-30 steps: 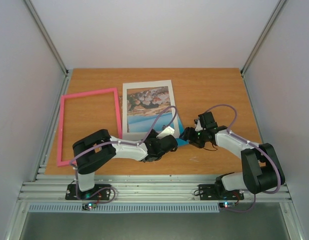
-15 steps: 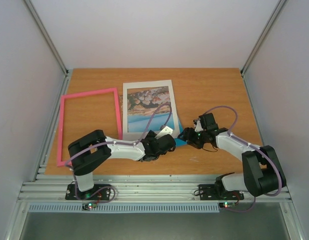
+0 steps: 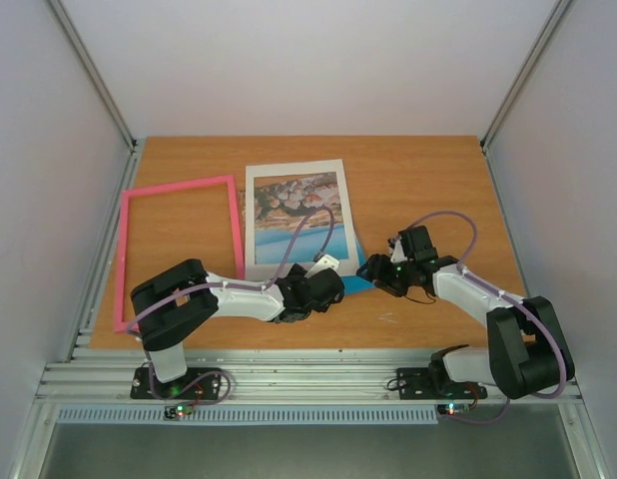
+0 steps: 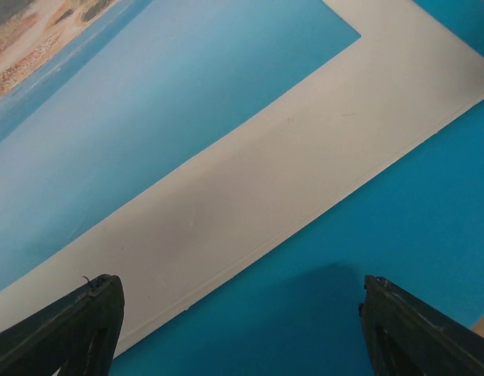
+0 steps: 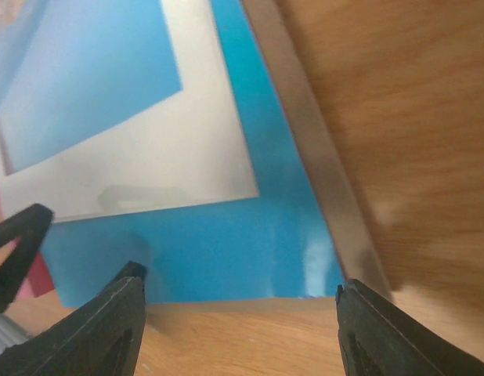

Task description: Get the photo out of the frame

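The frame (image 3: 179,185) lies flat and empty on the desk (image 3: 418,180) just left of the white mat (image 3: 294,166). Bare wood shows through its opening, so the pink surround is already off the stack.

The photo (image 3: 294,205) sits under that mat. Its rocks and sea show through the mat's window, and a blue corner (image 3: 360,283) of the print sticks out past the mat's near right corner. That exposed corner looks like the reason both arms crowd in there.

The left tool (image 4: 242,329) hangs low over the mat's near right corner, fingers spread wide with nothing between them. The right tool (image 5: 238,276) comes in from the mat's right side, likewise wide open and empty, straddling the protruding blue corner.

A pale grey strip (image 5: 320,180) runs along the mat's right edge in the right wrist view. Whether it is glazing or backing I cannot tell.

My reading is that the print is free of the frame but not of the mat. One tool likely needs to pin the mat while the other draws the print out by its corner.
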Robot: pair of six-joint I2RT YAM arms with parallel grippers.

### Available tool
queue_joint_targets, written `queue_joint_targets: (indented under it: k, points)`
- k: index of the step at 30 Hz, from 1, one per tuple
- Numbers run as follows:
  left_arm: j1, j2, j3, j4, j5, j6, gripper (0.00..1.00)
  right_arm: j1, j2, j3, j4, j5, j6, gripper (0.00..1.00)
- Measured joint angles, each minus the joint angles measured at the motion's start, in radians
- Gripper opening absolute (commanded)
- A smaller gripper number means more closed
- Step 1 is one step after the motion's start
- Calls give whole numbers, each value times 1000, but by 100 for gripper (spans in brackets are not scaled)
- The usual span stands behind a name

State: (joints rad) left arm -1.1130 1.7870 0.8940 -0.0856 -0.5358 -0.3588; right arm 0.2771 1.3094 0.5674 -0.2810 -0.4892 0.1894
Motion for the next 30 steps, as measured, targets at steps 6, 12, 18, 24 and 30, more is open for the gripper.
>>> queue_joint_targets:
  k: [6, 12, 18, 24, 30]
  points:
    - [3, -20, -1, -2, 10, -5, 83, 0, -16, 5, -96, 64, -31, 63]
    - [25, -56, -14, -32, 40, -38, 83, 6, -15, 27, -150, 91, -55, 60]
    - [47, -136, -42, -109, 87, -98, 82, 55, 15, 77, -201, 147, -76, 58]
    - [65, -220, -82, -195, 158, -175, 82, 117, 53, 139, -273, 252, -90, 54]
    - [75, -231, -106, -240, 193, -214, 82, 156, 93, 171, -296, 289, -91, 53]
